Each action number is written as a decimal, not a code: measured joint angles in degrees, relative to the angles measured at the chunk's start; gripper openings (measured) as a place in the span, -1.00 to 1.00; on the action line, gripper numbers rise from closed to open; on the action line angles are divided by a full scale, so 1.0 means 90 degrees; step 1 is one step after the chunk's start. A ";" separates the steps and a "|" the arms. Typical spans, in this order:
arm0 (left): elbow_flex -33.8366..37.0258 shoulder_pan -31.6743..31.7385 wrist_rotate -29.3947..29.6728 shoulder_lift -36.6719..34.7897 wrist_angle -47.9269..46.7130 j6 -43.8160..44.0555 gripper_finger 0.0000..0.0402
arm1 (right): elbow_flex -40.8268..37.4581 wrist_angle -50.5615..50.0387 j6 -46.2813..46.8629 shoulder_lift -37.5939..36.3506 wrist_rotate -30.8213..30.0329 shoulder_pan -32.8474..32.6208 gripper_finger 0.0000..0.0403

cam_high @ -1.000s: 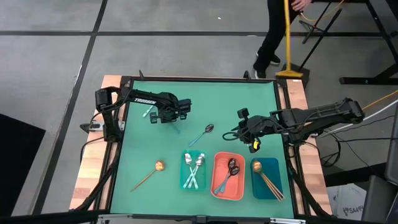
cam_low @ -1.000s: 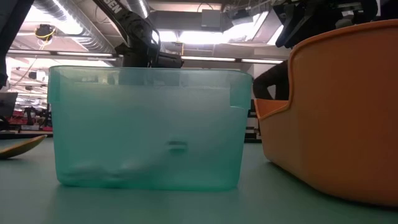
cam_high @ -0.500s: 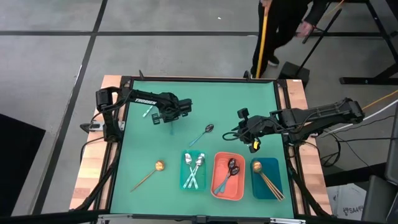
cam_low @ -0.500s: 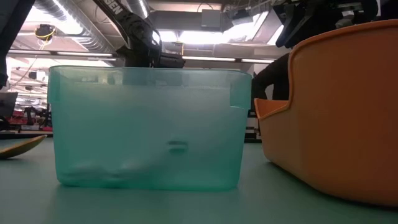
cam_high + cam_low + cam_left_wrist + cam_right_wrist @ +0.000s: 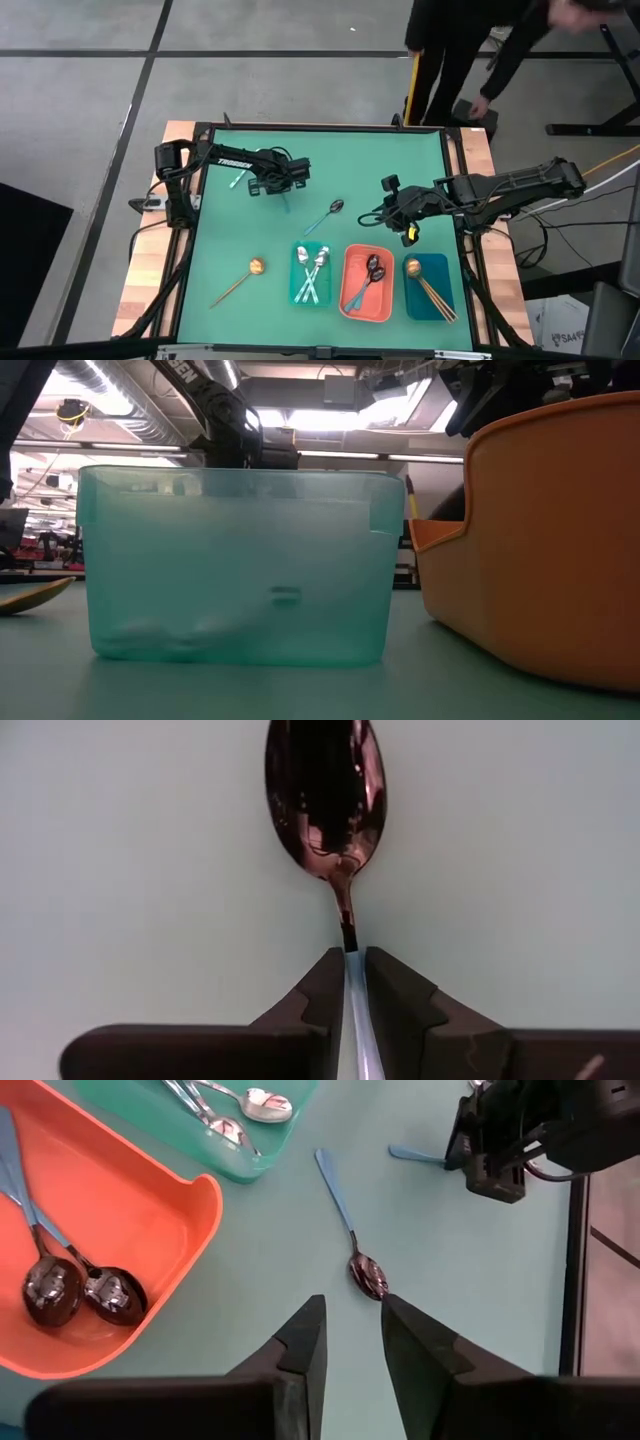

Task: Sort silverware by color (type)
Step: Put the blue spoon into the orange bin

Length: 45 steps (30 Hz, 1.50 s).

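Pointing bowl-first beyond left gripper (image 5: pixel 354 982): dark spoon (image 5: pixel 326 790).

High view: straight down over whole green table (image 5: pixel 230 240); low view: tabletop level, close against teal tray (image 5: pixel 235 565) and coral tray (image 5: pixel 545 550), both also overhead; wrist views: close, looking down past each arm's fingers.

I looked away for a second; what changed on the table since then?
Little: the left gripper, shut on a dark spoon by its blue handle, shifted slightly toward the right. The right gripper, the loose spoons and the three trays stayed put.
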State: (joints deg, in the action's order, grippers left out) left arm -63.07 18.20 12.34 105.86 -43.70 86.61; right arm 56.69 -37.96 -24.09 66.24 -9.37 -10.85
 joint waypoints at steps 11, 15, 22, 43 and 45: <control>0.0000 0.0007 0.0315 0.0000 -0.0066 -0.0757 -0.97 | 0.0000 -0.0316 0.0003 0.0000 0.0000 0.0000 -0.56; 0.0000 0.0007 0.0366 0.0000 -0.0012 -0.1124 -0.97 | 0.0000 -0.0561 0.0002 0.0000 -0.0004 0.0000 -0.56; 0.0000 0.0067 0.0490 -0.0001 0.0107 -0.1856 -0.98 | 0.0000 -0.0744 0.0002 0.0000 -0.0066 0.0000 -0.56; -0.0002 0.0000 -0.0472 -0.0034 0.2988 -0.3317 -0.99 | 0.0000 -0.1121 0.0004 0.0000 -0.0073 0.0000 -0.56; -0.0002 -0.0003 -0.0732 -0.0087 0.3381 -0.3318 -0.99 | 0.0000 -0.1198 0.0007 0.0000 -0.0073 0.0000 -0.56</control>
State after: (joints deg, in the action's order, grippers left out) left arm -63.09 18.16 5.75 105.08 -13.27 56.75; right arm 56.69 -48.75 -24.03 66.24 -10.02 -10.85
